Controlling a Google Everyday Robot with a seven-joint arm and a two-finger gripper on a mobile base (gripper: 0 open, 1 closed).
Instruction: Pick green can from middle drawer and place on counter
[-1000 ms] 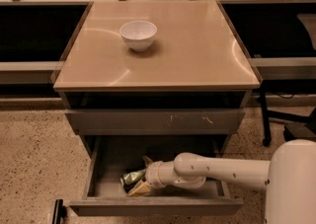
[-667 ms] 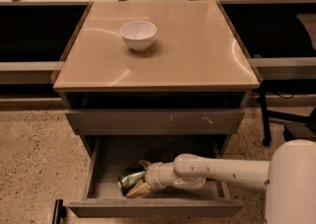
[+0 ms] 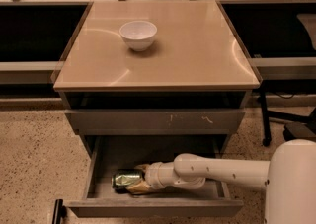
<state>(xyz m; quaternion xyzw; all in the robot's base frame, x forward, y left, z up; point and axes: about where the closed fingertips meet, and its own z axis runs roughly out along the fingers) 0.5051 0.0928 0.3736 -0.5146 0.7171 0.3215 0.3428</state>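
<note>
grey middle drawer (image 3: 153, 208); gripper (image 3: 134, 180) inside, fingers (image 3: 138, 188) closing at green can (image 3: 123, 178)

There is one counter (image 3: 197, 55). One white bowl (image 3: 138, 34) sits on the counter. Two drawers are under the counter: one scratched drawer front (image 3: 153, 121), shut, and one middle drawer (image 3: 148, 207), open. One green can (image 3: 124, 178) lies in the open one. One robot arm (image 3: 222, 168) reaches in under the counter, with one gripper (image 3: 137, 184) right at the can.

Arm (image 3: 222, 171) outstretched, claw (image 3: 134, 185) low down
</note>
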